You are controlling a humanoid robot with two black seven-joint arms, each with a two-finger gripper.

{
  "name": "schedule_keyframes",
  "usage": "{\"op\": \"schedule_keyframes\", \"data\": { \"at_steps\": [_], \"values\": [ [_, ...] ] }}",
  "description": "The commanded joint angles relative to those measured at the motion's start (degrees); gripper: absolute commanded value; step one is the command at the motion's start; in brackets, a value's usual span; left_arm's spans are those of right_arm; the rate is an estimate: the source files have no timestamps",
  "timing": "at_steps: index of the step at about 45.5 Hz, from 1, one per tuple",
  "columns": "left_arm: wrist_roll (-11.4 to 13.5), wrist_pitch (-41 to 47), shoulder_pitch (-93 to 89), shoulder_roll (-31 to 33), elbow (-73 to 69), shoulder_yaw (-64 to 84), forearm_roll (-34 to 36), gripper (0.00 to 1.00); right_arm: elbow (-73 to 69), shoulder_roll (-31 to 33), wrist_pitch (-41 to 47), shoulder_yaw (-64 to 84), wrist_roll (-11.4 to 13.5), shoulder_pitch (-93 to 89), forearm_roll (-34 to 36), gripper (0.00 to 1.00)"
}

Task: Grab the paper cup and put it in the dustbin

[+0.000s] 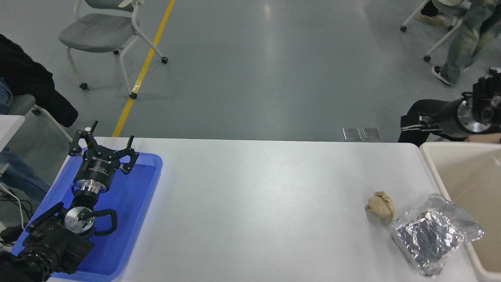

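Note:
No paper cup shows in the head view. The beige dustbin (427,160) stands at the table's right edge, cut off by the picture's edge, and the part of its inside that shows is bare. My right gripper (410,122) comes in from the right edge and hangs in the air beyond the dustbin's far left corner, pointing left. It is dark against a seated person's black trousers, so its state does not show. My left gripper (105,137) is parked, open and empty, over the blue tray (146,184) at the lower left.
A crumpled tan paper ball (379,205) and a crinkled silver foil bag (434,233) lie on the white table (254,203) just left of the dustbin. A seated person's leg (424,107) and hand (485,138) are behind the dustbin. Chairs stand on the floor beyond.

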State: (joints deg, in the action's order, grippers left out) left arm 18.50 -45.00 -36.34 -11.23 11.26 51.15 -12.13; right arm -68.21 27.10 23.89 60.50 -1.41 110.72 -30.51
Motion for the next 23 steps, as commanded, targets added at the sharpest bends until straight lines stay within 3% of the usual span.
{"op": "schedule_keyframes", "data": {
  "at_steps": [1, 8, 23],
  "values": [
    [0.05, 0.00, 0.04, -0.02, -0.10, 0.00, 0.00, 1.00, -5.18, -11.45, 7.30, 5.41, 0.18, 9.24, 8.52, 1.00],
    [0.05, 0.00, 0.04, -0.11, 0.08, 0.00, 0.00, 1.00, -5.09, -16.73, 11.08, 7.87, 1.41, 11.09, 17.41, 1.00],
    [0.05, 0.00, 0.13, -0.11, -0.10, 0.00, 0.00, 1.00, -11.67, -17.88, 18.64, 9.37, 1.06, 18.91, 21.20, 1.00]
  ]
}}
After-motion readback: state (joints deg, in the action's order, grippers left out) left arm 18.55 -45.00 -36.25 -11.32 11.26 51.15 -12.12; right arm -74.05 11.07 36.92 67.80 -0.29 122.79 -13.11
